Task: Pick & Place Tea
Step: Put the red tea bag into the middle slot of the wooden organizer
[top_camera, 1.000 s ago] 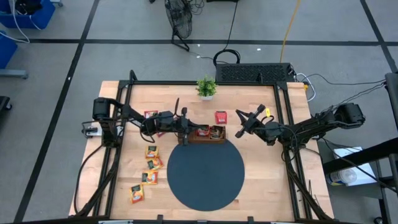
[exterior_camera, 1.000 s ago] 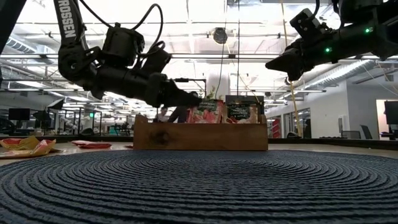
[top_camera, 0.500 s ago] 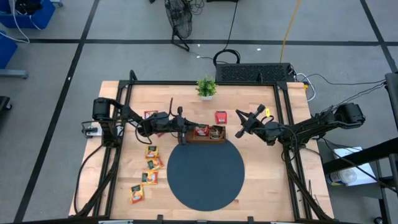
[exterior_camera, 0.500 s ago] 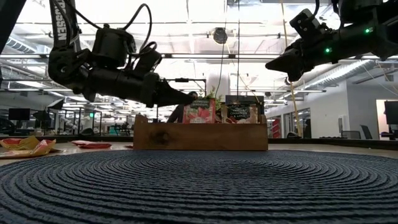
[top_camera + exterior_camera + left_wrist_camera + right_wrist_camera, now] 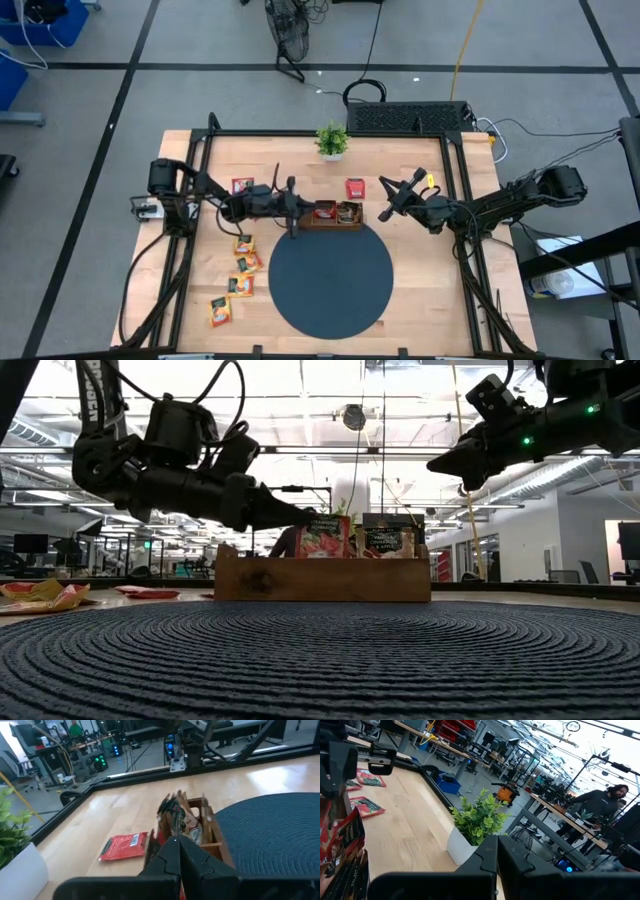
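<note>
The left pincer (image 5: 296, 210) sits just off the wooden tray's left end, almost where it was a second ago; its fingers are pressed together and hold nothing. Standing upright in the tray are several tea sachets (image 5: 322, 537), a red one toward the left end and darker ones beside it, and the low view shows the left pincer (image 5: 300, 516) level with their tops, its tip just short of the red one. From the left wrist view the tray (image 5: 216, 842) lies ahead of the closed fingers, with a loose red sachet (image 5: 124, 845) flat on the tabletop (image 5: 440, 290) beside it. More tea lies loose: yellow-orange sachets (image 5: 240, 265) scattered toward the tabletop's front-left corner, and another red sachet (image 5: 241, 185) near the left arm. The dark round mat (image 5: 331, 280) fills the middle front, touching the tray's near side. The right pincer (image 5: 385, 212) hangs in the air just off the tray's right end, shut and empty. A small potted plant (image 5: 332, 141) stands at the far edge.
</note>
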### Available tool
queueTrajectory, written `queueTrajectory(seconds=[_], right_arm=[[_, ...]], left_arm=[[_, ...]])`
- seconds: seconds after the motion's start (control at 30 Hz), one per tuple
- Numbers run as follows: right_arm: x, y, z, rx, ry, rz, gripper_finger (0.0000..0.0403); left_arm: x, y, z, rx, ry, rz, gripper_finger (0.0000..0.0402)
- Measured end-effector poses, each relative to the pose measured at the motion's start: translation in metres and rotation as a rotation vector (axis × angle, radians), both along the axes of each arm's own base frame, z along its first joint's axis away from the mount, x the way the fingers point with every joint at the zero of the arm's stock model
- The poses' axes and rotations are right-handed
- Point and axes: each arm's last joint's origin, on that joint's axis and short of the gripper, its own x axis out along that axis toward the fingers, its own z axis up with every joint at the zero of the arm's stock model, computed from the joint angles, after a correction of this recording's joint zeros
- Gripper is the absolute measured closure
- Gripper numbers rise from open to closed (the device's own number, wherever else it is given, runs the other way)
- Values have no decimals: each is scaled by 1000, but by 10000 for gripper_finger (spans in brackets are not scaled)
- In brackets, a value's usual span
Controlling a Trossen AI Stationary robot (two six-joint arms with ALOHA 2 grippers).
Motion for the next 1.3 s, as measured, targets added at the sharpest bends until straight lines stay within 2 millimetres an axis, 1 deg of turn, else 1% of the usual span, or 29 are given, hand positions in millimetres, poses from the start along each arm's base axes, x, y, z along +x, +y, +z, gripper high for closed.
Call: queueTrajectory(seconds=[0.07, 0.17, 0.33, 0.43, 0.8, 0.93, 1.1, 1.2, 1.3], right_arm=[[0, 0, 0, -1, 1, 0, 403], [0, 0, 0, -1, 1, 0, 403], [0, 0, 0, -4, 3, 0, 403], [0, 0, 0, -4, 4, 0, 403], [0, 0, 0, -2, 0, 0, 403], [0, 0, 1, -1, -4, 0, 403], [0, 0, 1, -1, -7, 0, 403], [0, 0, 1, -1, -7, 0, 403], [0, 0, 1, -1, -7, 1, 403]], left_arm=[[0, -2, 2, 12, -2, 2, 401], [-1, -5, 12, 18, -31, -2, 401], [-5, -7, 25, 24, 6, 15, 401], [-9, -5, 20, 7, 93, 76, 401], [-9, -5, 22, -11, 81, 80, 401], [-7, -5, 17, -13, 88, 92, 401], [4, -4, 12, -38, 98, 100, 401], [14, -3, 14, -44, 82, 101, 401], [17, -3, 12, -29, 95, 97, 401]])
